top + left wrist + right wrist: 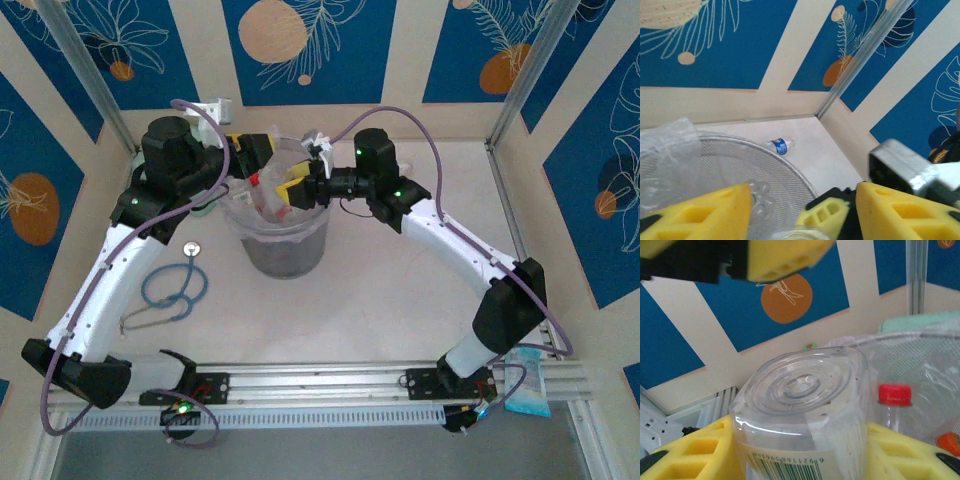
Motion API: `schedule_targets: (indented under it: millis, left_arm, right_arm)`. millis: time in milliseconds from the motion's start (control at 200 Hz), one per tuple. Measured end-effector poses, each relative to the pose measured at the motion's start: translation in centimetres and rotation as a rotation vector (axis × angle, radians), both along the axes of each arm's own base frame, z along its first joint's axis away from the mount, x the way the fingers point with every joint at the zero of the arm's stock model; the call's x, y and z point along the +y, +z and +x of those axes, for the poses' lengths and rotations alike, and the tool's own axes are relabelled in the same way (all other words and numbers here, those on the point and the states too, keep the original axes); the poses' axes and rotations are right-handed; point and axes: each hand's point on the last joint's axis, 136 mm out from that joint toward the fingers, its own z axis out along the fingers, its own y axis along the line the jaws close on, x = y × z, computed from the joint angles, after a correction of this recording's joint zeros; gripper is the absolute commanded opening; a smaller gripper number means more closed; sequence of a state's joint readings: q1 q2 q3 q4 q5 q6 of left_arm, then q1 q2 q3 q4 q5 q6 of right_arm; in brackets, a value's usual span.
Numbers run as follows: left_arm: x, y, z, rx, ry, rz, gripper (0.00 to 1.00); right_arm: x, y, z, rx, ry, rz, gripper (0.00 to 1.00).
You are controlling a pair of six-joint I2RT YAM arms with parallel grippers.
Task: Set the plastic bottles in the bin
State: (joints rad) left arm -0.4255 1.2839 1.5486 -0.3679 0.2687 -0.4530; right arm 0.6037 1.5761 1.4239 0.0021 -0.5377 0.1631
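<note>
Clear plastic bottle (805, 390) with a barcoded label sits clamped in my right gripper (800, 455), over the rim of the tall round grey bin (285, 255). My left gripper (797, 212) hangs over it too; whether it grips anything I cannot tell.

Left pincer (255, 150), right pincer (293, 190) crowd bin (285, 258) mouth; table (400, 295) right free.

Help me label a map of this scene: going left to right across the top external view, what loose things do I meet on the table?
stethoscope → bin → blue packet, by the near right corner.
</note>
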Motion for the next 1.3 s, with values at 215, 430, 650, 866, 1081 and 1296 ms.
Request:
schedule_targets:
  millis: [215, 430, 650, 866, 1081, 1296]
  left_arm:
    - [-1.3, -0.4, 0.0, -0.001, -0.022, 0.009, 0.36]
    - [-2.3, -2.5, 0.3, 0.037, -0.040, 0.024, 0.28]
    - [-3.1, -5.4, 0.4, 0.101, -0.050, 0.042, 0.25]
    - [-3.7, -6.7, -0.1, 0.122, -0.070, 0.064, 0.22]
    - [-4.8, -9.1, -0.9, 0.164, -0.115, 0.150, 0.15]
    - [-4.8, -13.6, -1.0, 0.264, -0.121, 0.223, 0.13]
  right_arm:
    - [-0.4, -1.9, 0.5, 0.050, -0.022, -0.052, 0.34]
    - [-1.2, -2.7, 0.9, 0.082, -0.040, -0.079, 0.77]
    - [-3.2, -1.1, 0.4, 0.073, -0.092, -0.098, 0.81]
    - [-7.2, 3.6, -0.1, -0.017, -0.217, -0.054, 0.81]
    - [-12.8, 4.7, 1.7, 0.016, -0.419, -0.028, 0.80]
    - [-15.3, 2.1, 3.3, 0.135, -0.516, -0.054, 0.75]
